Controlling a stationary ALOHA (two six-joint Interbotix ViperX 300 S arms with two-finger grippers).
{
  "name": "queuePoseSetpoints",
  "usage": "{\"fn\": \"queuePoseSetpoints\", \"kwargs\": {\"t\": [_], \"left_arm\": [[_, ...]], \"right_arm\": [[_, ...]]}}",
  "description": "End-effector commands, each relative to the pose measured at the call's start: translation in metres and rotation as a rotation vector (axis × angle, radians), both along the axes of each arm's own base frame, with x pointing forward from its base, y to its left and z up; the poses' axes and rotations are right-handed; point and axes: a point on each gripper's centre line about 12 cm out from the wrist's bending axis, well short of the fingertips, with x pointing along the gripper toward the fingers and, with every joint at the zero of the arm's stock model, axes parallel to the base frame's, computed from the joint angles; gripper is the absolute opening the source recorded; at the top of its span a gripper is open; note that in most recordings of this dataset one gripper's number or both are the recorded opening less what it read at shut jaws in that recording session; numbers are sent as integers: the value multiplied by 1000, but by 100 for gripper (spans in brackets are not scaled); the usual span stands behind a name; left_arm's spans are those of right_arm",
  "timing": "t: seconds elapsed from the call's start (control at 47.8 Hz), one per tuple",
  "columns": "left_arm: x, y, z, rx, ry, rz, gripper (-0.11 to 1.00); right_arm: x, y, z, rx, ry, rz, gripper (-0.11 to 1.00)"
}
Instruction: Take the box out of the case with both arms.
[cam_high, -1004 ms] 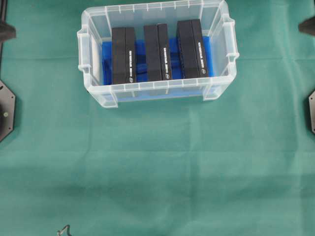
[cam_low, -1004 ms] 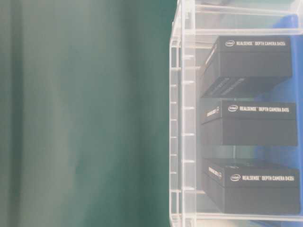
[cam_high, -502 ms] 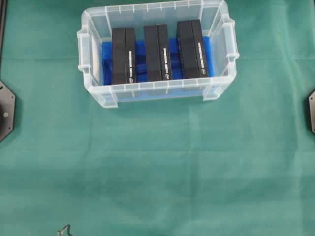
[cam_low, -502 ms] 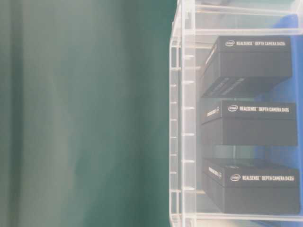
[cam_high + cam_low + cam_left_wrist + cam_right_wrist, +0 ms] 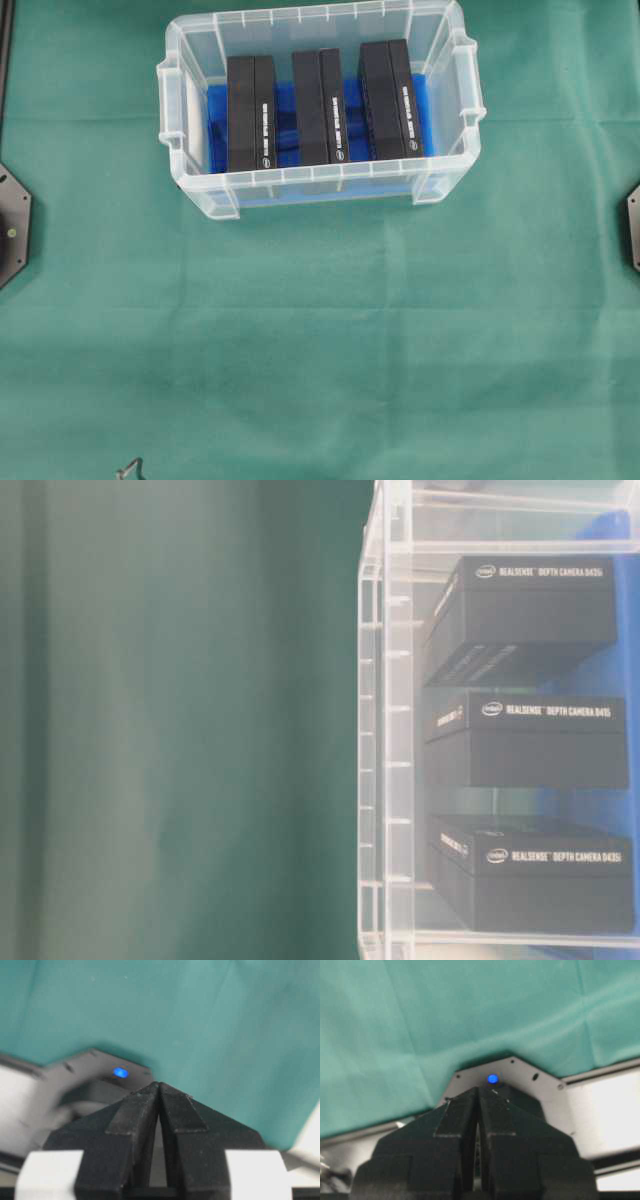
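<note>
Nothing lifted yet: we see all three black cardboard boxes on edge inside the case [image 5: 318, 195], a clear ribbed plastic tub with a blue sheet on its floor. Our left gripper [image 5: 159, 1085], matte black fingers pressed together on nothing, hangs over creased green cloth [image 5: 320, 350], nowhere near the case. Our right gripper [image 5: 478, 1089] is likewise pinched tight and empty. Reaching, grasping and lifting all remain, we reckon.

Clear glossy plastic case [image 5: 320, 186], matt black cardboard-looking boxes [image 5: 251, 112], smooth blue lining [image 5: 286, 108], creased matt green cloth [image 5: 470, 1010] beyond the matt black right gripper [image 5: 477, 1091]
</note>
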Motion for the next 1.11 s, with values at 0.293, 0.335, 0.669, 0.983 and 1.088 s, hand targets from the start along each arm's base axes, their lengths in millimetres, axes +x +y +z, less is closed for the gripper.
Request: {"fn": "queuePoseSetpoints", "kwargs": {"t": [0.293, 0.335, 0.669, 0.983, 1.088], "left_arm": [[3, 2, 6, -245, -36, 726, 1], [4, 2, 6, -267, -35, 788, 1], [7, 2, 5, -310, -26, 929, 1], [10, 37, 2, -227, -25, 952, 1], [7, 56, 2, -197, -22, 975, 1]], "right_arm": [[11, -5, 1, 164, -18, -747, 1], [11, -5, 0, 181, -21, -823, 1], [15, -12, -2, 172, -28, -1001, 0], [25, -60, -10, 71, -12, -1018, 1], [26, -83, -11, 47, -17, -1013, 1]]}}
